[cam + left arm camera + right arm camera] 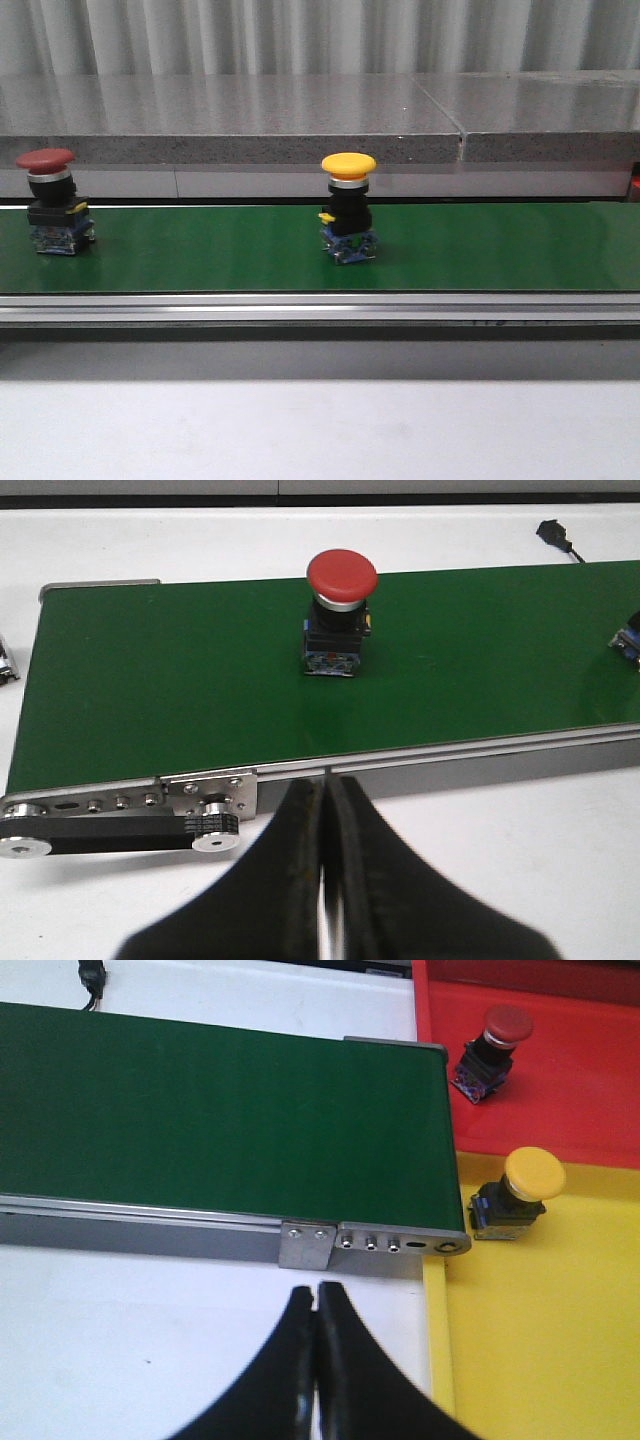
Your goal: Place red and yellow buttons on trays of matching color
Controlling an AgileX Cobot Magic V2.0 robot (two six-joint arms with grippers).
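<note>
Two mushroom-capped push buttons stand upright on the green conveyor belt [200, 250]: red-capped button [340, 615] beyond the clenched, empty left gripper [322, 880]; yellow-capped button [348, 210] mid-belt; right gripper [317, 1360] likewise clenched, empty.

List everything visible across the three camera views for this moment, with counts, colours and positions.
conveyor belt: 1, green with silver frame, running across the table
red button on belt: 1, red cap on black and blue body, upright at the belt's left end in the front view
yellow button on belt: 1, yellow cap, upright near the belt's middle
red tray: 1, red, past the belt's end in the right wrist view
yellow tray: 1, yellow, beside the red tray
button in red tray: 1, dark red cap, tilted
button in yellow tray: 1, yellow cap, standing upright
cable plug: 1, black, on the white table
left gripper: 1, black, shut, empty
right gripper: 1, black, shut, empty
</note>
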